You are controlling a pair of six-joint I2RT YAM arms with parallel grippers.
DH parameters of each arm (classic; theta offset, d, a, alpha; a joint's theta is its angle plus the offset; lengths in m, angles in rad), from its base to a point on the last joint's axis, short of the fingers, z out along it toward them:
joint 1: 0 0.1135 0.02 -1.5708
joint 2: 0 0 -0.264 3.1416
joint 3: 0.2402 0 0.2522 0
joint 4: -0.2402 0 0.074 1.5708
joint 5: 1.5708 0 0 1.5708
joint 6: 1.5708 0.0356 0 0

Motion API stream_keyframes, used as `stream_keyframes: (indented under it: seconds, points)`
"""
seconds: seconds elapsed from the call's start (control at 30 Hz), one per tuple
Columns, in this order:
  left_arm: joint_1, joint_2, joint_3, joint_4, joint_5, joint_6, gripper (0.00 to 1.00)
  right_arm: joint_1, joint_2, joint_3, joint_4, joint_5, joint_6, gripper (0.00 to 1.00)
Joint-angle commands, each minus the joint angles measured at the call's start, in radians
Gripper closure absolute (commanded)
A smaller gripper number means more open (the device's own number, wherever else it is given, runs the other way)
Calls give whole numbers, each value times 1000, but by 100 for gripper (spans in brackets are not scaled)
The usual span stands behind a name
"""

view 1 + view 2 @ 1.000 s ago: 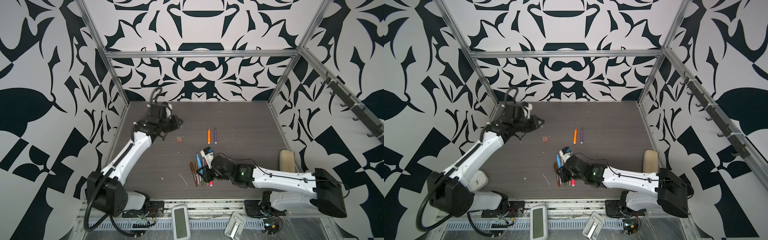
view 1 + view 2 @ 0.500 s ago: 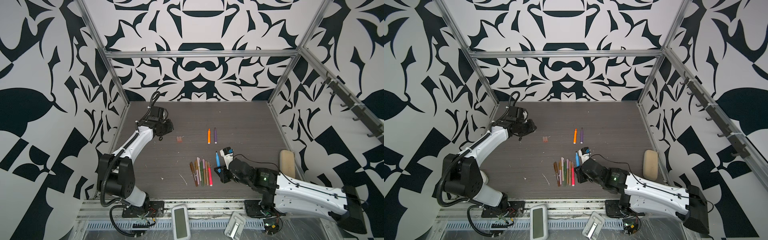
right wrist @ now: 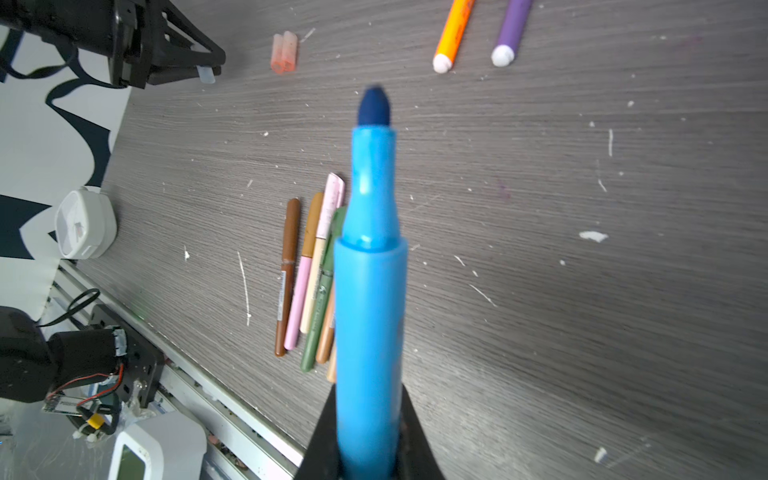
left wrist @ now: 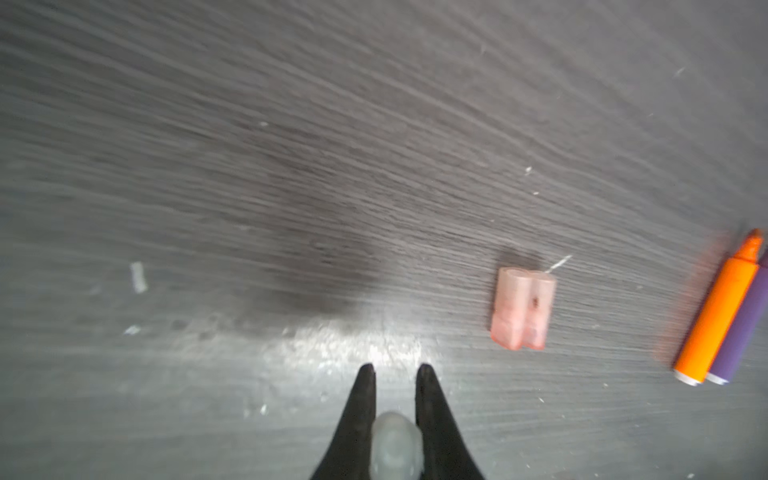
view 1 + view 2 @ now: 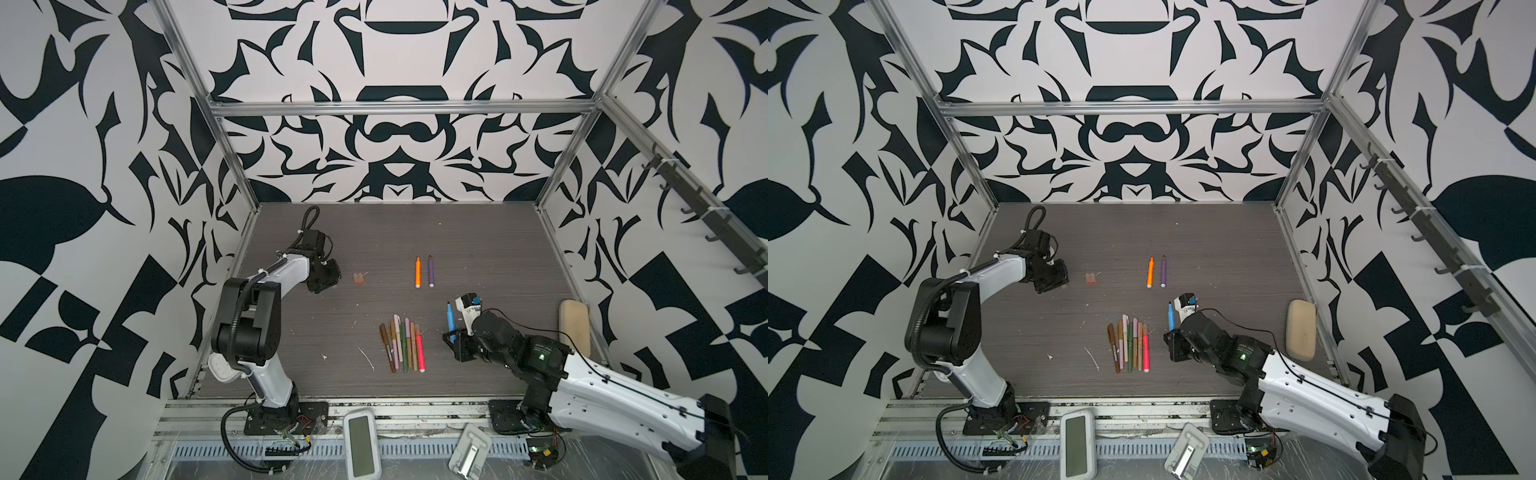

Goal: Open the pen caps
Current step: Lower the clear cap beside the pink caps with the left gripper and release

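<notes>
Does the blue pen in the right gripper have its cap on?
No, the right wrist view shows the blue pen ending in a bare dark felt tip.

Black-and-white patterned walls (image 5: pixel 395 50) rise on three sides, edged by a silver metal frame (image 5: pixel 399 109). The tabletop (image 5: pixel 478 232) is dark grey wood-grain; dark hooks (image 5: pixel 721 226) line the right wall.

Blue pen (image 3: pixel 370 291) uncapped — cap (image 4: pixel 395 444) apart

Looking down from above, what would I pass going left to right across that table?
The left gripper holding a clear cap, two pink caps, orange pen, purple pen, blue pen in the right gripper, beige pad.
</notes>
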Motion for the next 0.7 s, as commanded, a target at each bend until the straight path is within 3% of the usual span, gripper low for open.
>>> stream_keyframes:
  seconds: [0.0, 0.27, 0.5, 0.67]
  points:
    - [5, 50, 48, -1, 62, 27, 100, -11, -18, -10, -11, -8, 3, 100]
    - [5, 136, 100, 22, 162, 9, 99, -16, -12, -26, -2, -13, 20, 100]
    - [5, 149, 93, 48, 211, -6, 79, -17, -14, -41, 0, -9, 31, 100]
    - [5, 134, 85, 50, 227, -6, 76, -17, -3, -39, 6, -6, 32, 100]
